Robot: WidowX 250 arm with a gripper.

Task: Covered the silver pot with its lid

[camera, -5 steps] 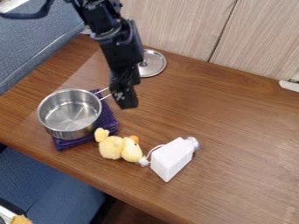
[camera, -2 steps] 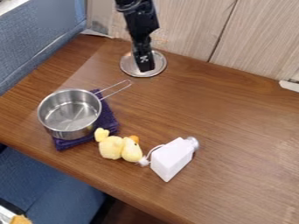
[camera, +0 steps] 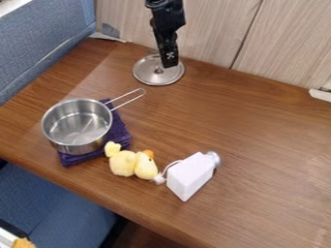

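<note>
Arm (camera: pixel 167 19) in from top edge, left of centre, hanging steeply, low end slanting slightly right. End effector (camera: pixel 170 63) at lid's (camera: pixel 154 78) right side in frame; can't tell grip state. Lid lies on bench (camera: pixel 226 111), silver pot (camera: pixel 76 143) uncovered at left.

1. To the right of the pot (camera: pixel 76 127), past its handle (camera: pixel 134 97), we have a broad bare stretch of worktop (camera: pixel 259 126) to cross.
2. Between the pot's handle and the lid (camera: pixel 150 77) beyond it, we find a narrower gap.
3. Low down, that handle juts into our way.
4. At the pot's lower right, the yellow plush toy (camera: pixel 133 163) blocks us, then the white bottle (camera: pixel 190 175) farther right.
</note>
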